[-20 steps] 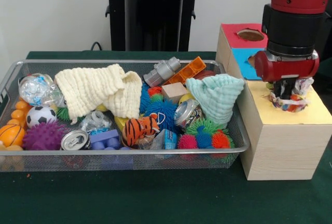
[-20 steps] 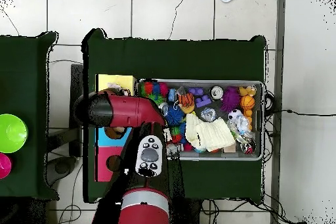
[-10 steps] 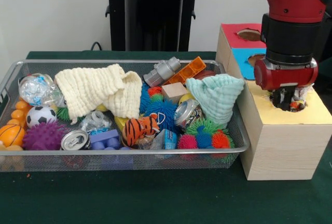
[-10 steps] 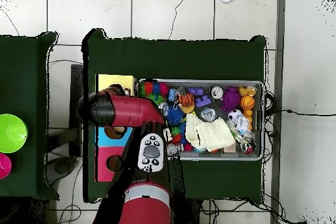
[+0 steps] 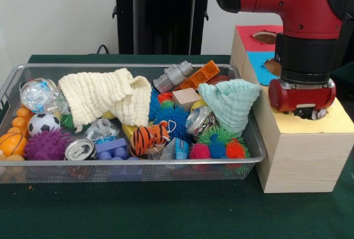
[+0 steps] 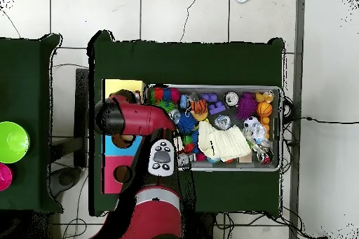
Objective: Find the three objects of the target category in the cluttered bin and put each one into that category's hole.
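Observation:
The silver wire-mesh bin [image 5: 133, 164] lies on the green table, full of toys; it also shows in the overhead view [image 6: 280, 127]. The pale wooden box [image 5: 298, 156] stands to its right. My gripper [image 5: 308, 112] is pushed down into the yellow-surround hole [image 5: 318, 113], and its red wrist sits just above the yellow surround [image 5: 338, 120]. The hole's rim and the wrist hide its tips. A bit of printed white cloth shows at the hole, but none in the bin. In the overhead view the arm [image 6: 133, 118] covers the box's yellow end [image 6: 123, 87].
In the bin lie a cream waffle cloth [image 5: 105, 98], a mint-green cloth [image 5: 229, 103], a tiger toy [image 5: 148, 136], a soccer ball [image 5: 43, 123], a purple spiky ball [image 5: 47, 146] and a can [image 5: 80, 149]. The blue surround [image 5: 259, 66] and red surround [image 5: 255, 39] lie behind the gripper.
The gripper has gone down into the yellow hole. The printed cloth that bulged out round it a second ago has sunk almost out of sight.

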Robot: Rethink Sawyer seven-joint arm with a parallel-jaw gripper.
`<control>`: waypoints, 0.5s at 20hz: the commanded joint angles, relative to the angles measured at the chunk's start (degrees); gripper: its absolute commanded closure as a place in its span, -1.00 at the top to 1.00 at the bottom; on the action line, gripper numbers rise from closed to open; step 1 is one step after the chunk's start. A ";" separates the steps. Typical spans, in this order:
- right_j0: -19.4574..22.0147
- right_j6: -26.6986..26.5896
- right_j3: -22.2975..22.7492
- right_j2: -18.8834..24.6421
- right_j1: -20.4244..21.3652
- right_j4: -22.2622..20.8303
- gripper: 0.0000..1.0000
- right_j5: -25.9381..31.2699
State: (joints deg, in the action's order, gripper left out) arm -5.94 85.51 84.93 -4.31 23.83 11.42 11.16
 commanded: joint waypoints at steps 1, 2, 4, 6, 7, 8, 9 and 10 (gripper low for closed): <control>1.59 11.19 0.04 3.64 -9.08 0.39 -1.00 -2.53; 1.59 11.44 -0.03 3.60 -9.22 0.68 -1.00 -2.44; 1.14 10.84 -0.26 2.96 -8.80 0.45 -1.00 -0.73; 0.46 9.72 0.37 2.05 -6.75 -0.45 -1.00 1.70; 0.11 9.62 1.34 1.58 -5.03 -0.59 -1.00 3.29; -0.15 9.70 2.55 1.22 -3.01 -0.53 -1.00 5.13; -0.41 9.54 3.49 0.86 -0.88 -0.58 -1.00 7.23; -0.67 9.37 4.42 0.49 1.26 -0.62 -1.00 9.33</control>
State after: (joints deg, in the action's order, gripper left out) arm -6.13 85.51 84.66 -4.43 23.83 11.39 10.95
